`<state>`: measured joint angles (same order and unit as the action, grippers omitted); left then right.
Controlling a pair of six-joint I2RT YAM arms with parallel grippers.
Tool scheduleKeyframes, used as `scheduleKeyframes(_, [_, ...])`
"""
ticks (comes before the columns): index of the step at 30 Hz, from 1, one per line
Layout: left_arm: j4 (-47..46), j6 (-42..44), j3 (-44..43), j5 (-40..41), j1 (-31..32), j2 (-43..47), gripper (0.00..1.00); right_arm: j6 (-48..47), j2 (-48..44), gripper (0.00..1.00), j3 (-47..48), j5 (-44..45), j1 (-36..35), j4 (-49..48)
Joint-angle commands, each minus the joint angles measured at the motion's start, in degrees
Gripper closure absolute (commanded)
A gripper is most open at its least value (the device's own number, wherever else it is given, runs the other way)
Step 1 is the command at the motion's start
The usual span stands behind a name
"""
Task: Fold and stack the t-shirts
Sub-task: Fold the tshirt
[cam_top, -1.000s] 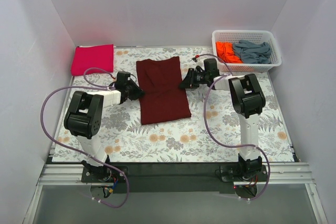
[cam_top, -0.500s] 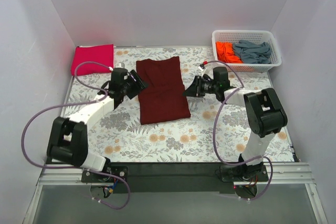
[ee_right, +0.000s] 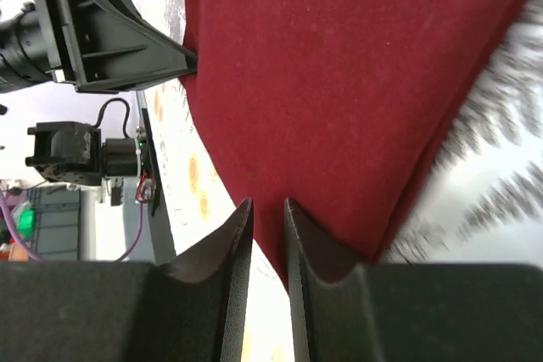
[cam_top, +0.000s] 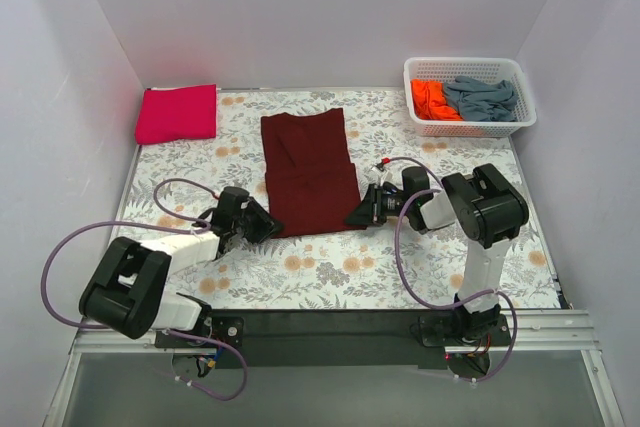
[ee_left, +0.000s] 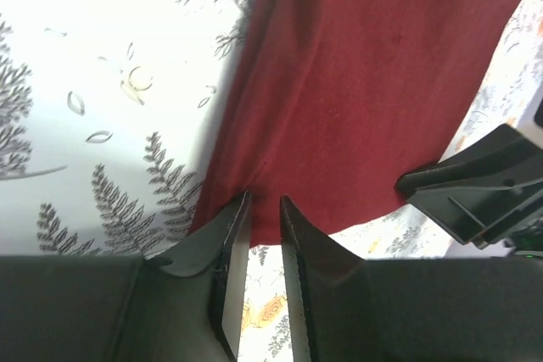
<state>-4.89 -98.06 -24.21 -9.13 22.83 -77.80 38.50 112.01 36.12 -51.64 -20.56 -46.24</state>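
**Both grippers at the maroon tee's near corners, grip unconfirmed**

Can't tell if either one is pinching. The left gripper (ee_left: pixel 265 201) has its jaws a narrow slit apart with the tips right at the hem. The right gripper (ee_right: pixel 267 203) has the same slit, and the tee's corner runs down behind its fingers. The tee's far end is cut off in both wrist views. The print is blurred along the right edge of the right wrist view.

The surface is a floral table cloth (cam_top: pixel 450 247) inside plain white walls (cam_top: pixel 300 17). A white lattice basket (cam_top: pixel 470 129) sits at 2 o'clock, with the orange tee (cam_top: pixel 430 99) and the grey-blue tee (cam_top: pixel 480 97) bunched inside it (how much of each is buried, no idea). The pink tee (cam_top: pixel 177 113) lies folded at 10 o'clock.

The maroon tee (cam_top: pixel 310 172) is at centre, a long flat rectangle running 12 to 6, with a faint crease up top. In the top view the left gripper is at its 7 o'clock corner and the right at its 5 o'clock corner.
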Motion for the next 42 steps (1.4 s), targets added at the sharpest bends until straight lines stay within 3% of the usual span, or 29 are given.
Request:
scheduleKeyframes(1, [2.6,-3.62,4.42,2.88,-0.15,1.24,0.8,-1.06,1.12,0.72,-4.65,0.49,2.71,-5.0])
scheduleKeyframes(7, [8.57,-2.93,4.0,5.08,-0.24,12.83,0.78,0.78,-5.91,0.72,-6.5,-0.3,2.8,-4.74])
scheduleKeyframes(12, [10.6,-0.55,-1.36,2.28,-0.15,15.22,0.73,3.51,-12.42,0.72,-4.66,0.13,1.05,-3.69])
scheduleKeyframes(16, [8.32,1.99,-6.53,-0.45,-0.07,9.71,0.72,3.6,-10.59,0.71,-1.67,0.66,0.43,-2.81])
scheduleKeyframes(21, [2.08,5.68,-10.94,2.27,-0.68,0.56,0.76,3.6,-4.79,0.71,3.42,1.19,0.25,-2.89])
scheduleKeyframes(28, [-2.75,4.9,-13.77,3.41,-6.47,-13.59,0.83,2.72,3.82,0.72,6.86,2.5,0.34,-2.8])
scheduleKeyframes(35, [-3.73,3.14,-8.41,3.24,-10.61,-12.03,0.83,0.17,6.3,0.72,3.35,2.95,1.31,-2.81])
scheduleKeyframes(39, [-1.1,4.01,-8.75,2.88,-11.67,-8.08,0.78,-0.35,1.91,0.72,2.29,3.21,1.75,-0.97])
scheduleKeyframes(42, [3.73,5.68,-10.68,3.85,-11.58,-2.12,0.71,-3.25,-3.53,0.72,3.34,4.96,1.66,6.82])
